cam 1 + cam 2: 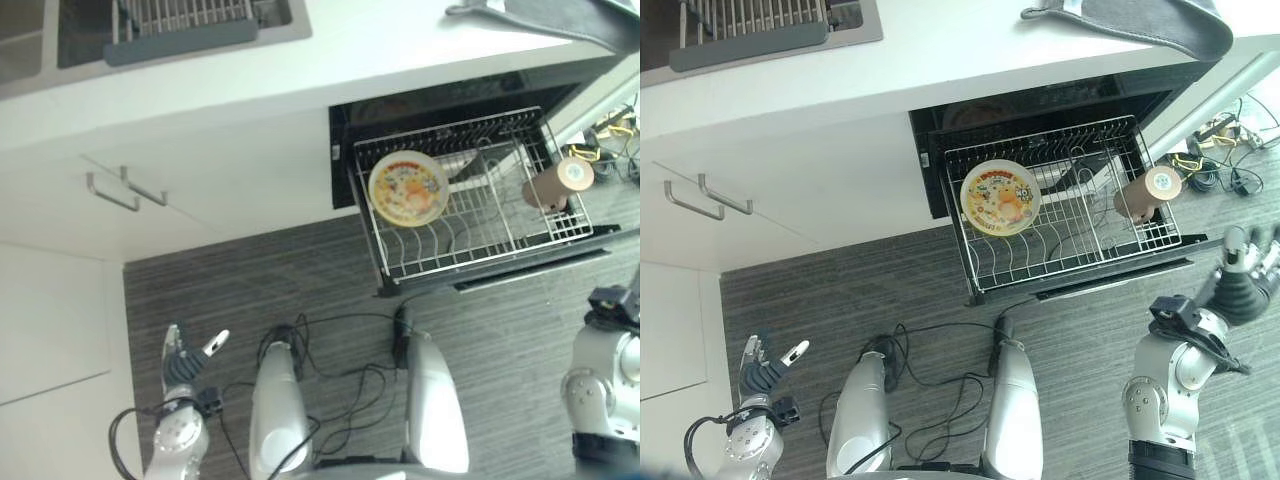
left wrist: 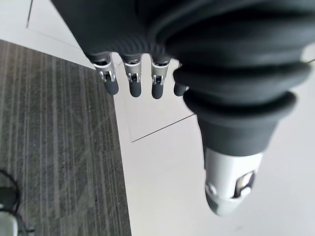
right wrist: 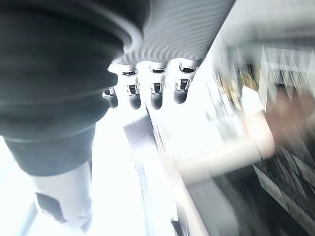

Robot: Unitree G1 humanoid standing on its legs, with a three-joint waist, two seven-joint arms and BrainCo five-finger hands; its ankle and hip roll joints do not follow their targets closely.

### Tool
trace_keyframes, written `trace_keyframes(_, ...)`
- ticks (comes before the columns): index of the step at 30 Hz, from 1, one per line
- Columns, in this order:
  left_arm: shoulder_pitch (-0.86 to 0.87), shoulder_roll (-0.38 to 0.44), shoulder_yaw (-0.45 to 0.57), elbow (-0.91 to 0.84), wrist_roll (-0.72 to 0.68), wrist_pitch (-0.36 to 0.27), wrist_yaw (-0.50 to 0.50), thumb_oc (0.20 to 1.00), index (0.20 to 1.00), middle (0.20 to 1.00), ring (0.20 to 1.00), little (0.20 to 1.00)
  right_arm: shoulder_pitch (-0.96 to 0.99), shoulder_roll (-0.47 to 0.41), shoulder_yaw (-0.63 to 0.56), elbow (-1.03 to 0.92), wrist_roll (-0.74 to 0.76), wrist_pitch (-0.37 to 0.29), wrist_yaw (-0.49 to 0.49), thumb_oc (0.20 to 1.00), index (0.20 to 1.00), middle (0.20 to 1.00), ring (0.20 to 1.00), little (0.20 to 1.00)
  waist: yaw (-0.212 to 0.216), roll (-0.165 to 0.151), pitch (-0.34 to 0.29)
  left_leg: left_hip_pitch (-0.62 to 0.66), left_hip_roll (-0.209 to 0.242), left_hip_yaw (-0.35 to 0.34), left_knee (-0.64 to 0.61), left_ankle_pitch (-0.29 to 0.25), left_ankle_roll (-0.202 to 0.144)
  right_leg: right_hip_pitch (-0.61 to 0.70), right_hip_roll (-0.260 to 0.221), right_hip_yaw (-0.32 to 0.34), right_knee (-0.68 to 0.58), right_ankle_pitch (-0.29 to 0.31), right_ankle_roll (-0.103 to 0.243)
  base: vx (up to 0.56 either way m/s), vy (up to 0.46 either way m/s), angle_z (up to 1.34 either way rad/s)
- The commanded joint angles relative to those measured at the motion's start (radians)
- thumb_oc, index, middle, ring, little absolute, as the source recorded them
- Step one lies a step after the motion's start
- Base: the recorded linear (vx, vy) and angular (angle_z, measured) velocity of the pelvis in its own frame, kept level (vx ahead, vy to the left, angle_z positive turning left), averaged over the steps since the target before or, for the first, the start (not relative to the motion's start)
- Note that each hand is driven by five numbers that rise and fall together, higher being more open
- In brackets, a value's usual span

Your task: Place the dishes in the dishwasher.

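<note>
The dishwasher's wire rack (image 1: 1080,238) is pulled out over the open door (image 1: 1110,280). A round plate (image 1: 408,187) with a colourful yellow picture leans in the rack's left part. A brown cup (image 1: 555,182) stands upside down at the rack's right edge. My left hand (image 1: 185,355) hangs low at the lower left over the floor, fingers straight and holding nothing. My right hand (image 1: 1245,270) is raised at the right, just in front of the door's right end, open and holding nothing; its fingers (image 3: 156,93) show in the right wrist view.
White cabinets with two bar handles (image 1: 125,187) stand left of the dishwasher. On the counter above are a sink with a drying rack (image 1: 180,25) and a grey cloth (image 1: 1140,20). Loose cables (image 1: 1210,150) lie on the floor to the right.
</note>
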Motion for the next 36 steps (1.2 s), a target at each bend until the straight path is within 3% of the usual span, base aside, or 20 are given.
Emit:
trace_keyframes(1, 0.012, 0.067, -0.012, -0.013, 0.031, -0.016, 0.007, 1.0, 1.0, 1.0, 1.0, 1.0, -0.01, -0.013, -0.04, 0.019, -0.029, -0.098, -0.156, 1.0, 1.0, 1.0, 1.0, 1.0, 0.021, 0.01, -0.019, -0.042, 0.034, -0.083, -0.024, 0.042, -0.001, 0.09, -0.05, 0.0, -0.028, -0.047, -0.011, -0.02, -0.041, 0.02)
trace_keyframes(6, -0.01, 0.095, -0.025, 0.008, -0.003, 0.009, -0.003, 1.0, 1.0, 1.0, 1.0, 1.0, -0.045, 0.007, -0.061, 0.267, 0.272, -0.139, -0.123, 1.0, 1.0, 1.0, 1.0, 1.0, 0.034, 0.031, -0.015, -0.043, 0.039, -0.091, -0.017, 0.039, -0.008, 0.094, -0.069, -0.017, -0.02, -0.052, -0.013, 0.0, -0.049, 0.02)
trace_keyframes(11, -0.051, 0.11, -0.059, 0.005, 0.007, 0.032, 0.0, 1.0, 1.0, 1.0, 1.0, 1.0, -0.115, 0.043, -0.027, 0.489, 0.721, -0.081, 0.066, 1.0, 1.0, 1.0, 1.0, 1.0, 0.055, 0.05, -0.015, -0.071, 0.035, -0.103, -0.017, 0.045, -0.011, 0.052, -0.087, -0.02, 0.013, -0.055, -0.014, -0.01, -0.058, 0.06)
trace_keyframes(13, -0.056, 0.114, -0.063, -0.002, 0.006, 0.04, 0.001, 1.0, 1.0, 1.0, 1.0, 1.0, -0.122, 0.049, -0.018, 0.503, 0.775, -0.073, 0.095, 1.0, 1.0, 1.0, 1.0, 1.0, 0.058, 0.052, -0.016, -0.077, 0.032, -0.105, -0.018, 0.046, -0.01, 0.041, -0.088, -0.017, 0.021, -0.057, -0.014, -0.02, -0.037, 0.14)
trace_keyframes(15, -0.069, 0.116, -0.088, -0.009, 0.002, 0.054, 0.013, 1.0, 1.0, 1.0, 1.0, 1.0, -0.146, 0.069, 0.018, 0.514, 0.922, -0.018, 0.161, 1.0, 1.0, 1.0, 1.0, 1.0, 0.062, 0.06, -0.017, -0.091, 0.026, -0.113, -0.017, 0.047, -0.01, 0.014, -0.09, -0.007, 0.044, -0.062, -0.015, -0.02, -0.033, 0.09)
trace_keyframes(16, -0.073, 0.116, -0.099, -0.009, -0.001, 0.058, 0.015, 1.0, 1.0, 1.0, 1.0, 1.0, -0.157, 0.073, 0.034, 0.52, 0.987, 0.025, 0.199, 0.501, 0.501, 0.501, 0.501, 0.501, 0.064, 0.064, -0.019, -0.098, 0.023, -0.115, -0.016, 0.047, -0.009, 0.002, -0.09, -0.003, 0.053, -0.065, -0.017, -0.01, -0.02, 0.04)
trace_keyframes(17, -0.074, 0.117, -0.106, -0.014, -0.001, 0.064, 0.015, 1.0, 1.0, 1.0, 1.0, 1.0, -0.166, 0.072, 0.049, 0.523, 1.022, 0.062, 0.225, 0.2, 0.2, 0.2, 0.2, 0.2, 0.066, 0.067, -0.02, -0.103, 0.021, -0.117, -0.017, 0.048, -0.008, -0.008, -0.09, 0.002, 0.06, -0.066, -0.017, -0.02, -0.018, 0.08)
trace_keyframes(18, -0.073, 0.118, -0.112, -0.02, -0.001, 0.067, 0.015, 1.0, 1.0, 1.0, 1.0, 1.0, -0.181, 0.065, 0.068, 0.522, 1.046, 0.129, 0.259, 0.2, 0.2, 0.2, 0.2, 0.2, 0.069, 0.069, -0.021, -0.109, 0.018, -0.12, -0.017, 0.049, -0.007, -0.021, -0.088, 0.007, 0.067, -0.067, -0.019, -0.02, -0.01, 0.09)
trace_keyframes(21, -0.073, 0.113, -0.127, -0.007, 0.002, 0.055, 0.024, 1.0, 1.0, 1.0, 1.0, 1.0, -0.211, 0.05, 0.102, 0.519, 1.143, 0.248, 0.319, 0.2, 0.2, 0.2, 0.2, 0.2, 0.074, 0.071, -0.026, -0.114, 0.016, -0.123, -0.027, 0.056, -0.008, -0.037, -0.083, 0.015, 0.072, -0.067, -0.02, -0.01, -0.015, 0.03)
trace_keyframes(23, -0.069, 0.119, -0.131, -0.009, -0.004, 0.06, 0.022, 1.0, 1.0, 1.0, 1.0, 1.0, -0.223, 0.035, 0.116, 0.508, 1.154, 0.287, 0.323, 0.2, 0.2, 0.2, 0.2, 0.2, 0.078, 0.073, -0.029, -0.117, 0.015, -0.127, -0.029, 0.057, -0.009, -0.045, -0.08, 0.018, 0.078, -0.069, -0.022, 0.0, -0.013, 0.02)
trace_keyframes(25, -0.066, 0.132, -0.125, -0.007, -0.015, 0.064, -0.002, 1.0, 1.0, 1.0, 1.0, 1.0, -0.254, 0.007, 0.118, 0.516, 1.19, 0.405, 0.341, 0.2, 0.2, 0.2, 0.2, 0.2, 0.086, 0.078, -0.03, -0.116, 0.012, -0.131, -0.023, 0.049, -0.01, -0.05, -0.08, 0.02, 0.093, -0.08, -0.022, 0.01, -0.019, 0.07)
trace_keyframes(28, -0.065, 0.144, -0.123, -0.011, -0.02, 0.073, -0.024, 1.0, 1.0, 1.0, 1.0, 1.0, -0.3, -0.034, 0.121, 0.533, 1.177, 0.497, 0.356, 0.2, 0.2, 0.2, 0.2, 0.2, 0.095, 0.083, -0.038, -0.116, 0.012, -0.135, -0.025, 0.052, -0.011, -0.055, -0.082, 0.021, 0.096, -0.079, -0.023, 0.01, -0.003, 0.07)
trace_keyframes(36, -0.059, 0.175, -0.112, -0.005, -0.031, 0.101, -0.076, 1.0, 1.0, 1.0, 1.0, 1.0, -0.426, -0.166, 0.099, 0.595, 0.913, 0.564, 0.397, 0.2, 0.2, 0.2, 0.2, 0.2, 0.119, 0.092, -0.046, -0.103, 0.013, -0.141, -0.026, 0.043, -0.016, -0.049, -0.088, 0.015, 0.109, -0.096, -0.02, 0.01, -0.003, 0.01)
